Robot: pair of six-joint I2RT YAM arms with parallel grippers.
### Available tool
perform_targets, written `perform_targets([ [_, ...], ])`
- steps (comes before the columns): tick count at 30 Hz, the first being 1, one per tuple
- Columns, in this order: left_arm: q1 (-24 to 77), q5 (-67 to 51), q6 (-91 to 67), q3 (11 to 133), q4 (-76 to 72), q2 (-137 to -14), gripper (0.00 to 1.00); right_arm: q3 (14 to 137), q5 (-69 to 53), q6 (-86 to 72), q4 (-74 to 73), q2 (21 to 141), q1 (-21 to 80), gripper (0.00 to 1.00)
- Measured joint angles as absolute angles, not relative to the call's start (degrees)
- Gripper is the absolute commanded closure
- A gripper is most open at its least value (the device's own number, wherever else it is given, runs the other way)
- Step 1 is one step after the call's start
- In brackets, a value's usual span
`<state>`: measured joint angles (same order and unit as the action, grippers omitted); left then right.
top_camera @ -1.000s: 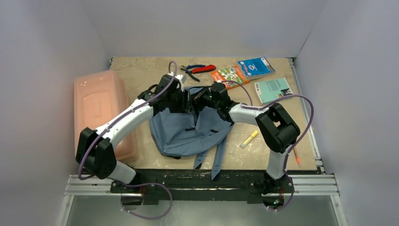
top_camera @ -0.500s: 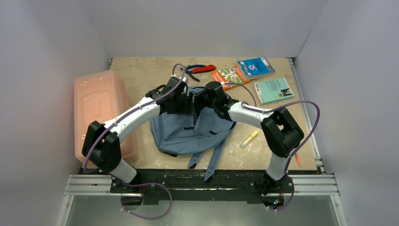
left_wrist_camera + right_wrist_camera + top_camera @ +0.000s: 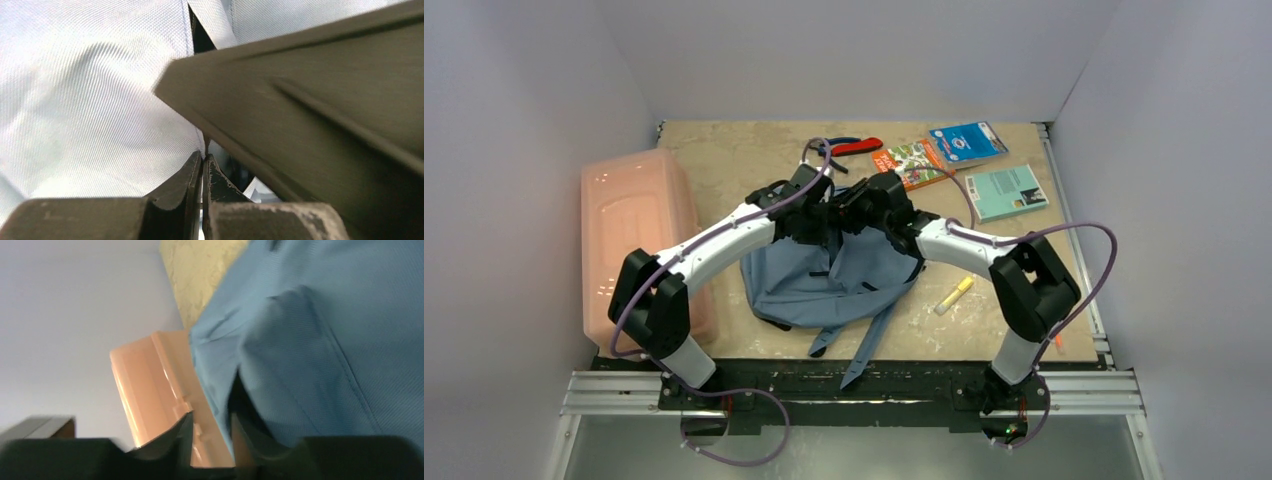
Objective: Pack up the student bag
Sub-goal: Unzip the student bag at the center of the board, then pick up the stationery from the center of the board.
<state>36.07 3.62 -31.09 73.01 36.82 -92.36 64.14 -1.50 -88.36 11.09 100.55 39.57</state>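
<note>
The student bag (image 3: 824, 280) is a grey-blue backpack lying mid-table, its straps trailing over the near edge. Both grippers meet at its far top edge. My left gripper (image 3: 822, 218) is shut there. In the left wrist view its tips (image 3: 204, 159) pinch a thin dark strip of the bag's trim, with pale fabric (image 3: 100, 100) behind and a blurred dark band (image 3: 320, 100) crossing close by. My right gripper (image 3: 860, 208) stands slightly open. In the right wrist view the bag's blue fabric (image 3: 320, 340) hangs with its edge in the gap (image 3: 212, 432), against the right finger.
A translucent pink box (image 3: 639, 235) fills the left side of the table and shows in the right wrist view (image 3: 145, 385). Pliers (image 3: 854, 147), a picture booklet (image 3: 914, 160), a blue packet (image 3: 967, 142) and a teal book (image 3: 1006, 190) lie at the back. A yellow marker (image 3: 954, 294) lies right of the bag.
My left gripper went from half open to shut at the bag's top. My right jaws went from shut to slightly apart. Both wrists stayed about in place, and the straps swung leftward.
</note>
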Motion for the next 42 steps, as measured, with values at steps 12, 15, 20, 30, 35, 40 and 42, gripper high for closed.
perform_targets([
  [12,35.75,3.38,-30.87,73.54,38.83,-91.7,1.0,64.69,-7.88,-46.78,-1.63,89.65,32.71,0.33],
  [15,35.75,3.31,-30.87,74.59,40.23,-91.44,1.0,61.01,-0.45,-42.74,-7.14,80.95,33.23,0.26],
  [20,35.75,3.38,-30.87,74.67,41.69,-89.6,1.0,50.28,15.55,-44.8,-17.43,65.73,32.14,0.13],
  [30,35.68,2.92,-30.85,74.78,42.72,-88.97,1.0,41.39,24.99,-60.84,-40.32,65.63,25.06,0.02],
  [35,35.64,1.93,-30.85,74.78,42.78,-88.97,1.0,40.97,25.5,-66.28,-44.8,67.48,24.95,0.12],
  [40,35.64,1.54,-30.85,74.78,42.78,-88.97,1.0,40.01,25.39,-69.12,-44.1,70.78,24.95,0.23],
  [42,35.64,1.5,-30.85,74.78,42.81,-88.97,1.0,40.01,25.41,-69.65,-43.16,72.77,24.95,0.25],
])
